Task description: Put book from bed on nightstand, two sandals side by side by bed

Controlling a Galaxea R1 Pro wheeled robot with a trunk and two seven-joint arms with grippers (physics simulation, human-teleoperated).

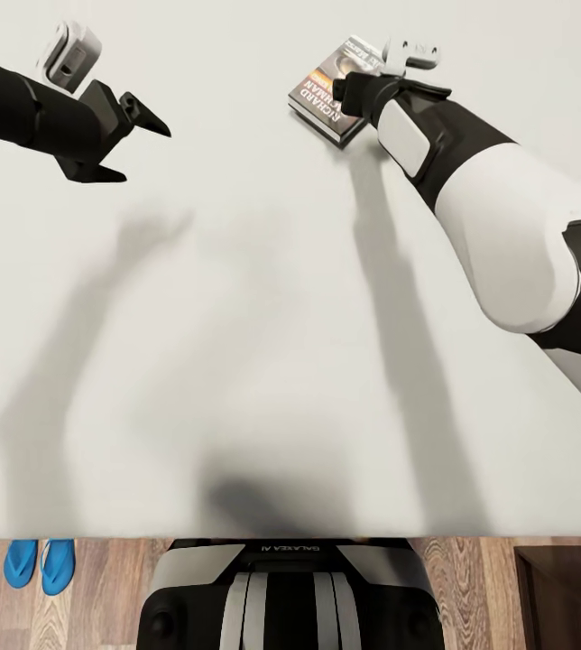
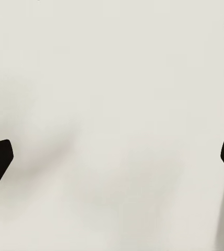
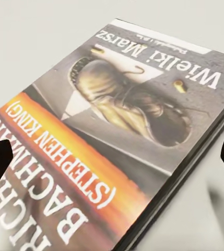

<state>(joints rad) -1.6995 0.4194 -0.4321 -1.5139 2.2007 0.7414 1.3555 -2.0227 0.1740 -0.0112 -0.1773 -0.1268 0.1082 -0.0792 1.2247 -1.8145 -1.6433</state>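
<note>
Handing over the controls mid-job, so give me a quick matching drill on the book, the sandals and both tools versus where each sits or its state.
Things:
1. book
2. sandals
3. left tool
4. right tool

States:
A. on the wooden floor beside the bed
B. open, above bare mattress
C. lying flat on the mattress
D. open, fingertips either side of the book

Pairs: 1-C, 2-A, 3-B, 4-D

On the dark grey paperback book [image 3: 123, 137] with its pale cover picture we read "Wielki Marsz" in white, "(STEPHEN KING)" in orange lettering on the orange band, and large white letters "RICH… BACHMAN", partly cut off. From the head view we read "GALAXEA AI", inverted, on the robot's black-and-white trunk [image 1: 289, 548].
</note>
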